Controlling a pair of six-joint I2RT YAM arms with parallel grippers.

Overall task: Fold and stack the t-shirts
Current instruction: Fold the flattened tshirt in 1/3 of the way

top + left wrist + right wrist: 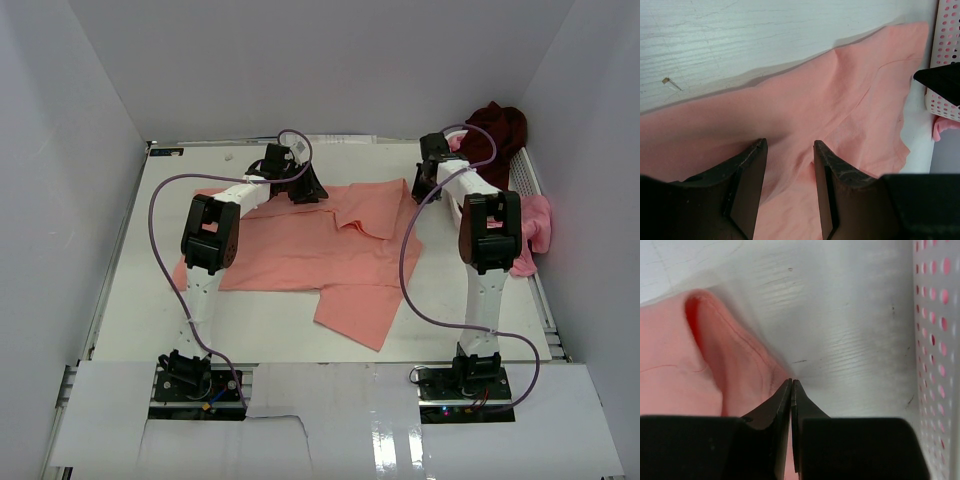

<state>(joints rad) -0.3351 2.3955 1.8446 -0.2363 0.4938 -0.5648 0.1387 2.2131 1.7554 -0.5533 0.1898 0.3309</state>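
The salmon-pink t-shirt (300,250) lies spread on the white table, one part folded over at its far right. My left gripper (296,186) is open at the shirt's far edge; in the left wrist view its fingers (754,170) straddle a soft ridge of the salmon cloth (840,100). My right gripper (427,186) is at the shirt's far right corner. In the right wrist view it (791,382) is shut just by the edge of the salmon cloth (705,370), which rises in a fold beside it. The dark maroon t-shirt (497,128) and the brighter pink t-shirt (537,222) sit at the basket on the right.
The white slatted basket (527,175) stands along the right wall, close to my right arm; it shows in the left wrist view (946,45) and the right wrist view (936,340). Purple cables loop over both arms. White walls enclose the table.
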